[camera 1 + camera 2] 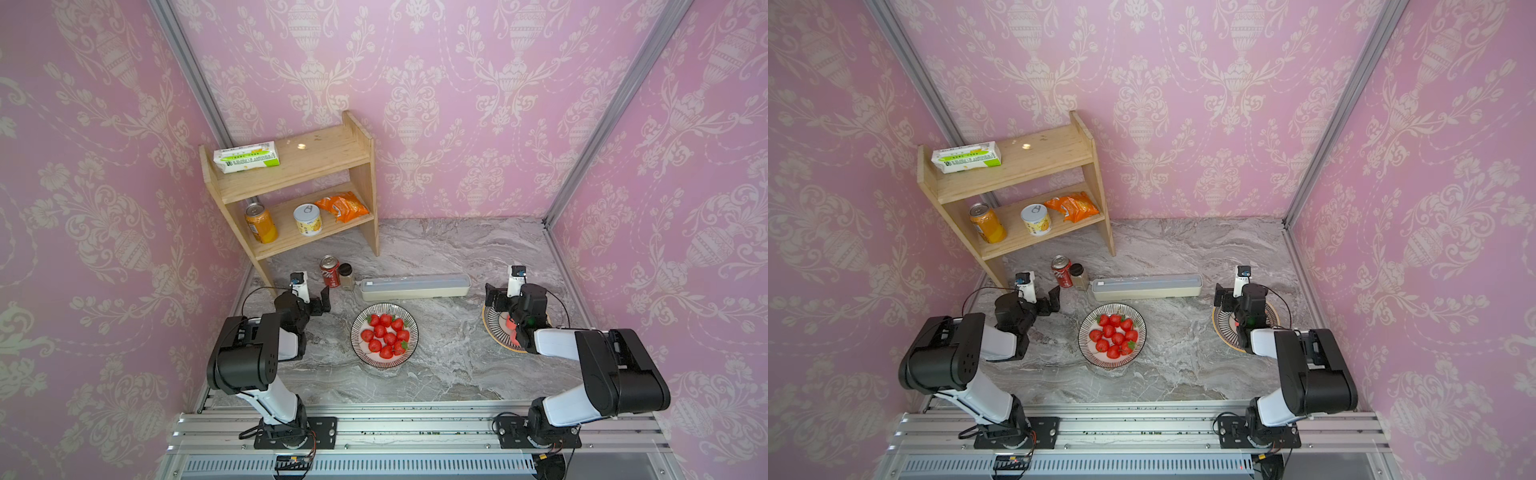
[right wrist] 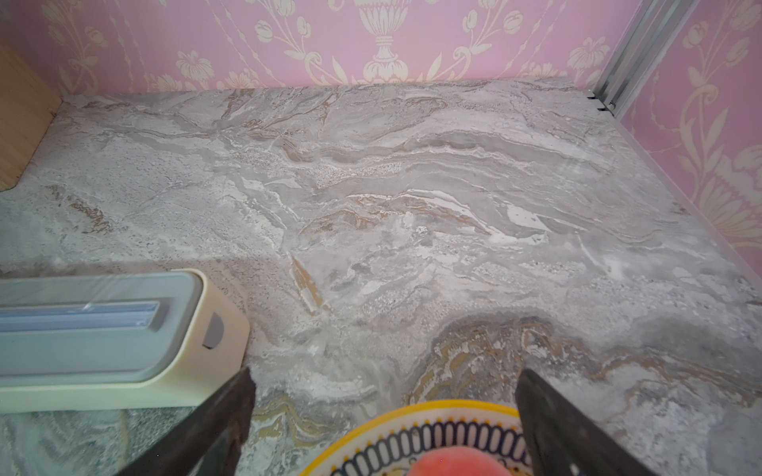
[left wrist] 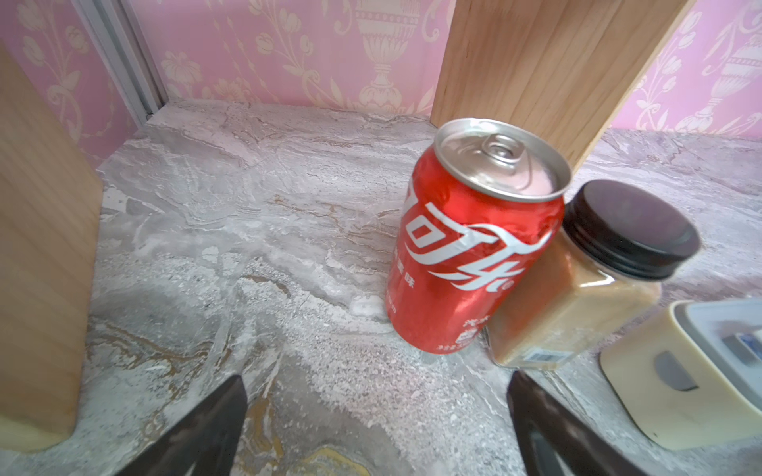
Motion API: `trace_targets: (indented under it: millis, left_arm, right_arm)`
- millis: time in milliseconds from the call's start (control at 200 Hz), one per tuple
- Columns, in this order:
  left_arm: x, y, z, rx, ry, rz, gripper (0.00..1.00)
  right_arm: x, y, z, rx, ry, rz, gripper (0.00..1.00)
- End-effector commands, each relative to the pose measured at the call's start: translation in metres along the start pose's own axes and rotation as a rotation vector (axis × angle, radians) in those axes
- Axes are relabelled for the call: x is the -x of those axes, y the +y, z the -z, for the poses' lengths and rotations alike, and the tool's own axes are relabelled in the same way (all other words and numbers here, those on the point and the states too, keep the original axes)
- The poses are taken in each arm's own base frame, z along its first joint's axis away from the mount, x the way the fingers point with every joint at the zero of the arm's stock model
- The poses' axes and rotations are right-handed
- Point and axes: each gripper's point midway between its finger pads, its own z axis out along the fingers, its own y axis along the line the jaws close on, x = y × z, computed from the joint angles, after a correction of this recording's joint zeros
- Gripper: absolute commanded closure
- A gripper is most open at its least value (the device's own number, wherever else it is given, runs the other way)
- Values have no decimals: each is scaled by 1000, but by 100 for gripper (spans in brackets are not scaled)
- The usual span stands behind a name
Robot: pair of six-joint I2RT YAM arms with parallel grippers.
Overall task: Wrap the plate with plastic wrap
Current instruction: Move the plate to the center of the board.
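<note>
A grey, marble-veined counter [image 1: 457,365] fills a booth of pink damask wallpaper [image 1: 478,104], with aluminium posts [image 1: 193,70] in the far corners and an aluminium rail [image 1: 415,428] along the near edge carrying both arm bases. A wooden shelf [image 1: 307,160] stands at the far left.

The plastic wrap dispenser box [image 1: 415,286] lies closed mid-counter, lengthwise left to right, just beyond the plate of strawberries [image 1: 354,338]; no film is drawn out. A red cola can [image 1: 330,272] and a black-lidded spice jar [image 1: 347,277] stand touching, the jar just beside the box's left end.

The left gripper [image 3: 377,412] hangs near the can, jaws spread and empty. The right gripper [image 2: 383,395], likewise wide apart and empty, hangs over the far rim of a yellow-edged plate [image 1: 494,322] at the right.
</note>
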Motion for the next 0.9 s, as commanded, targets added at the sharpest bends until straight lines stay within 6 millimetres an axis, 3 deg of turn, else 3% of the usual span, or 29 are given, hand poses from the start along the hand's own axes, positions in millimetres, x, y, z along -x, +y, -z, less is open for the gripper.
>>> trace_targets:
  millis: [0,155,285,460,585,741,896]
  left_arm:
    - [4,11,0,70,-9,6,1]
    - [7,17,5,107,-40,20,1]
    - [18,24,25,169,-108,30,1]
    - [62,39,48,294,-76,137,1]
    - [87,21,57,210,-33,331,1]
    - [73,4,75,174,130,450,1]
    - [37,-20,109,142,357,534,1]
  right_arm:
    - [4,0,0,-4,-15,8,0]
    - [6,-1,0,-11,0,3,0]
    - [27,-8,7,-51,77,-19,0]
    - [64,0,43,-14,95,-88,0]
    - [77,15,75,53,153,-198,0]
    - [69,51,110,204,268,-326,0]
    - [43,89,137,322,396,-366,0]
